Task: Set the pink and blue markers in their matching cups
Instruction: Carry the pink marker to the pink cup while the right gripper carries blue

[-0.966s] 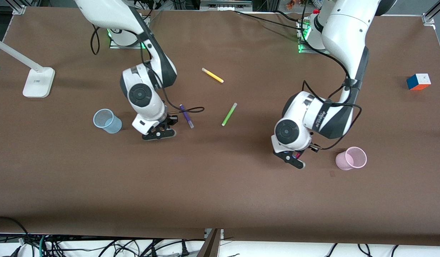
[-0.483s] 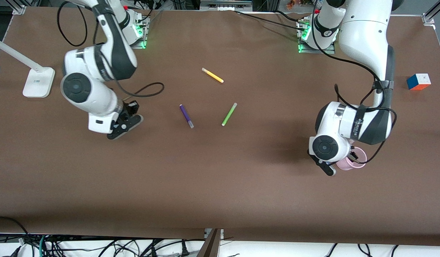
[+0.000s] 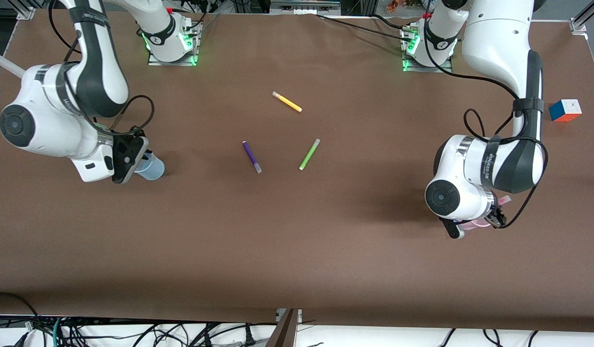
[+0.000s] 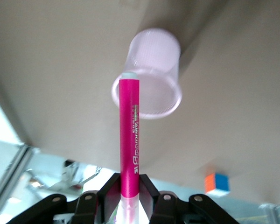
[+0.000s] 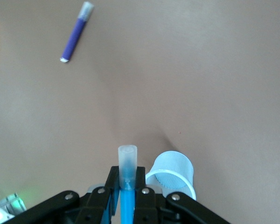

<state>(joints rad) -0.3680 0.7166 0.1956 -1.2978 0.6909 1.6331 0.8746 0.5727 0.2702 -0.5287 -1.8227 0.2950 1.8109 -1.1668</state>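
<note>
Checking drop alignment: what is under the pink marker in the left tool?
The pink marker, shut in the left tool, hangs over the pink cup, tip at its rim. The marker covers part of the cup's inside.

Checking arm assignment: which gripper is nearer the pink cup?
Left. The left gripper, shut on the pink marker, is over the pink cup; the right gripper is by the blue cup at the table's right-arm end.
</note>
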